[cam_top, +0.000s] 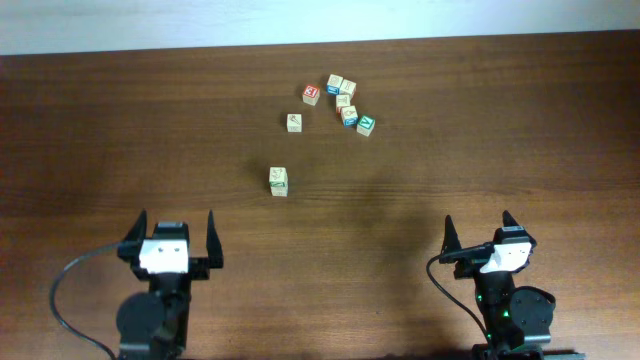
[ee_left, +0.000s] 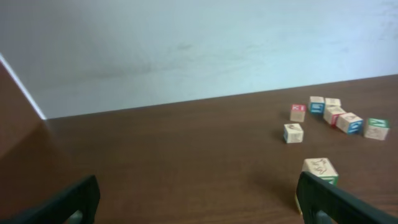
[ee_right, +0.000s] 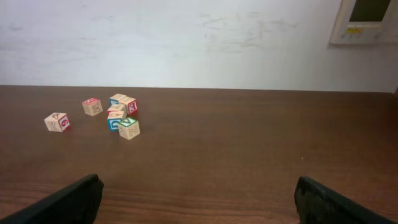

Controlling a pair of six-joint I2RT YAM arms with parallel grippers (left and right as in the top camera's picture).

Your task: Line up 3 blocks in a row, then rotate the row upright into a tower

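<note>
Block one [cam_top: 278, 181]: together with another block mid-table, ahead of my left gripper [cam_top: 175, 220] and slightly to its right. That gripper sits at the near edge, jaws spread wide, empty. My right gripper [cam_top: 478, 222] is the same: wide open, nothing held, well apart from every block. Block two [cam_top: 294, 122] is farther back, on its own. Block three [cam_top: 365, 125], green-faced, is at the right end of the far cluster [cam_top: 341, 100], just beside a blue-faced cube [cam_top: 349, 115]. Red-faced cube [cam_top: 310, 94] is at the cluster's left.

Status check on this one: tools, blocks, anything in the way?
Left tool open, empty. Right tool open, empty. Blocks clustered far side, stray pair nearer left. Nothing between.
</note>
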